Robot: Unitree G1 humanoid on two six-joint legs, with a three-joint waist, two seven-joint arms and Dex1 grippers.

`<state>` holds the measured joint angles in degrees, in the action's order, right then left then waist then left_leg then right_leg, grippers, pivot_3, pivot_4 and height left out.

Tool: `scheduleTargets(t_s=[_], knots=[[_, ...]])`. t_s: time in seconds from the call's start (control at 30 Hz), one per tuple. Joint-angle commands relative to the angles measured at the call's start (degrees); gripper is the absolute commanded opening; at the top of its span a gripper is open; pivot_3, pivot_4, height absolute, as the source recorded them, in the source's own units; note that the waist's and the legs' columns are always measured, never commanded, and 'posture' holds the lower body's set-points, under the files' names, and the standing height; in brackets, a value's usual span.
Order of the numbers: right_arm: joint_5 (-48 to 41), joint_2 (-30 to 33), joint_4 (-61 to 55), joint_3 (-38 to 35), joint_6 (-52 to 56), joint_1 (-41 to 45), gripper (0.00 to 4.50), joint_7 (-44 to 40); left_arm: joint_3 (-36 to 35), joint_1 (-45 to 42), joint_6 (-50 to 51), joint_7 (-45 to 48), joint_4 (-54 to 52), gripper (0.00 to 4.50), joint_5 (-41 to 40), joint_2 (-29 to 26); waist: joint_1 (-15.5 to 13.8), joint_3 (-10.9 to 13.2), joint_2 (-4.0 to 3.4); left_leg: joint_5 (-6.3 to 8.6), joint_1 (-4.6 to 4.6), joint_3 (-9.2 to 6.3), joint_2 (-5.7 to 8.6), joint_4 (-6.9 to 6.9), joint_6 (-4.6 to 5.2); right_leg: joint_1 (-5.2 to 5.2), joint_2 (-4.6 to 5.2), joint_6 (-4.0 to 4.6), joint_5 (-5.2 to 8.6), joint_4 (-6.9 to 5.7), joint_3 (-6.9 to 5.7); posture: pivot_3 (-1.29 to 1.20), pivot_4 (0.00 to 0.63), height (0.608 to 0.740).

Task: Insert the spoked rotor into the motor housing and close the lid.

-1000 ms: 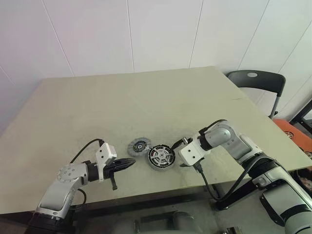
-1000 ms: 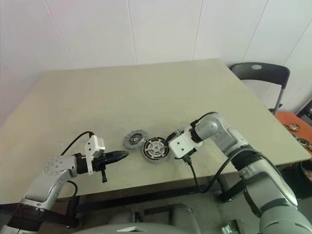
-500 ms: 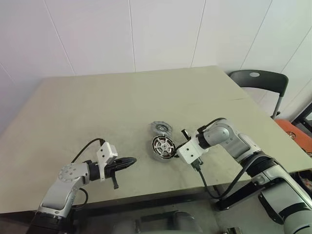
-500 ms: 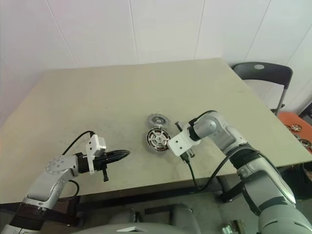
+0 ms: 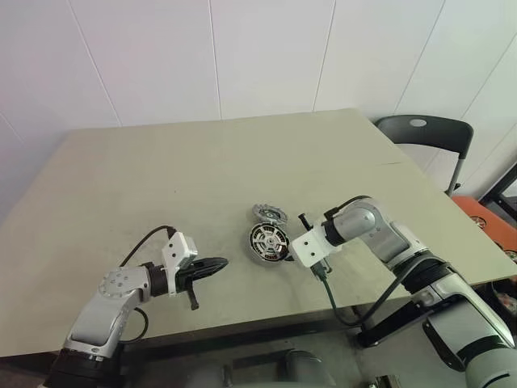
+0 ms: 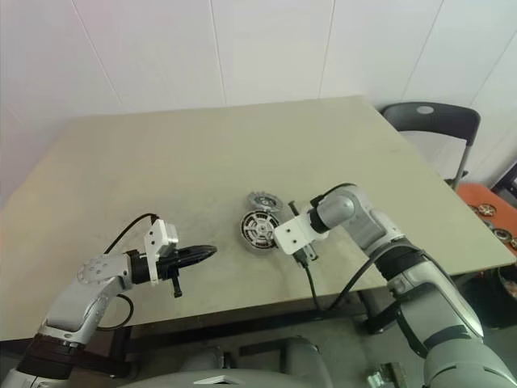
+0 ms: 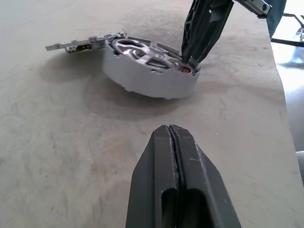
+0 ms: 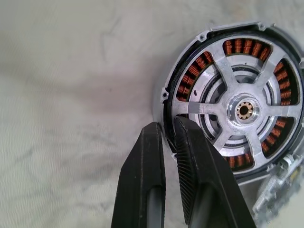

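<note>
The motor housing [image 5: 269, 241] lies on the table's near middle, its copper windings [image 8: 190, 76] showing under the spoked rotor [image 8: 243, 110], which sits inside it. My right gripper [image 8: 168, 126] is shut on the housing's rim [image 8: 167, 92], one finger outside and one inside; it comes in from the right [image 5: 291, 242]. Just behind the housing, touching it, the lid [image 5: 267, 213], a grey disc, sits tilted off the table. My left gripper [image 5: 220, 264] is shut and empty, hovering low a short way left of the housing [image 7: 147, 80] and pointing at it.
The beige table [image 5: 202, 162] stretches bare behind and to the left. Its front edge [image 5: 242, 323] runs close below both grippers. A dark chair [image 5: 424, 133] stands past the back right corner. Black cables hang from both wrists.
My right gripper has shut on the housing's rim. The housing shifted a little away from me, and the lid went from its left side to just behind it. The left arm held still.
</note>
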<state>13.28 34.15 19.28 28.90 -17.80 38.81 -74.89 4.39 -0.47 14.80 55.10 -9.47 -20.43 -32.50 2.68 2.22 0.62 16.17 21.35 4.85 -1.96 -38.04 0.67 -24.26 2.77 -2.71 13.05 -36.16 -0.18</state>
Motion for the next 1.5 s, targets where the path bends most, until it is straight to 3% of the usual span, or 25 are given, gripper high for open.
scheduleTargets(t_s=[0.03, 0.2, 0.5, 0.8, 0.87, 1.13, 1.3, 1.5], knots=[[-1.1, -1.7, -0.8, -1.1, 7.5, 0.6, 0.08, -0.2, 0.1, -1.0, 0.3, -0.4, -2.2, 0.0, 0.1, -0.1, 0.0, 0.0, 0.0, 0.0, -0.01, -0.01, -0.01, 0.0, 0.0, -0.01, -0.01, 0.0, 0.0, -0.02, 0.0, 0.0, 0.0, 0.74], [-0.1, -4.9, -0.7, -0.9, 21.1, 1.4, 0.08, 1.7, 0.3, -1.5, 0.7, -1.1, -2.5, 0.0, 0.1, -0.2, 0.0, 0.0, 0.02, 0.0, -0.11, -0.06, -0.06, 0.0, 0.0, 0.0, -0.03, 0.12, -0.07, -0.05, 0.0, 0.0, 0.0, 0.74], [-6.5, -12.5, -1.7, -4.3, 50.1, 4.7, 0.08, 1.5, 0.4, -1.4, 1.0, -2.4, -3.0, 0.0, 0.3, -0.1, 0.1, 0.0, 0.02, 0.11, -0.9, -0.26, -0.06, 0.11, -0.19, 0.06, -0.06, 0.38, -0.27, -0.06, -0.21, 0.0, 0.0, 0.74], [-16.9, -14.8, -4.9, -7.0, 75.6, 9.4, 0.08, 1.0, 0.5, -1.0, 1.0, -3.5, -3.3, 0.0, 0.9, -0.3, -0.2, 0.0, 0.01, 0.07, -0.29, -0.25, 0.0, 0.48, -0.11, -0.62, -0.12, 0.57, -0.43, 0.0, -0.23, 0.0, 0.0, 0.74], [-19.0, -15.1, -5.6, -7.2, 79.4, 9.5, 0.08, 1.4, 0.4, -0.9, 1.0, -3.5, -3.4, 0.0, 0.9, -0.3, -0.1, 0.0, 0.01, 0.06, 0.11, -0.25, 0.04, 0.48, -0.11, -1.0, -0.13, 0.48, -0.49, 0.0, -0.23, 0.0, 0.0, 0.74], [-26.0, -12.8, -13.0, -4.4, 87.6, 6.9, 0.08, 2.0, 0.4, -0.4, 0.7, -3.5, -3.1, 0.0, 1.5, -0.4, -0.1, 0.0, 0.02, 0.11, 0.09, -0.24, 0.11, 0.66, -0.16, -1.03, -0.15, 0.3, -0.45, 0.1, -0.24, 0.0, 0.0, 0.74], [-27.2, -16.5, -7.7, -7.1, 88.2, 7.7, 0.08, 8.3, 0.4, -0.5, 0.6, -3.6, -2.9, 0.0, 1.8, -0.4, 0.0, 0.0, 0.03, 0.11, 0.0, -0.25, 0.11, 0.65, -0.16, -1.0, -0.25, 0.34, -0.42, 0.04, -0.25, 0.0, 0.0, 0.74], [-28.2, -15.2, -6.3, -4.9, 84.5, 6.8, 2.0, 8.3, -0.3, -0.4, 0.5, -3.7, -2.6, 0.0, 2.1, -0.8, -0.1, 0.0, 0.03, 0.1, 0.01, -0.28, 0.11, 0.62, -0.17, -0.98, -0.25, 0.41, -0.39, 0.01, -0.26, 0.0, 0.0, 0.74]])
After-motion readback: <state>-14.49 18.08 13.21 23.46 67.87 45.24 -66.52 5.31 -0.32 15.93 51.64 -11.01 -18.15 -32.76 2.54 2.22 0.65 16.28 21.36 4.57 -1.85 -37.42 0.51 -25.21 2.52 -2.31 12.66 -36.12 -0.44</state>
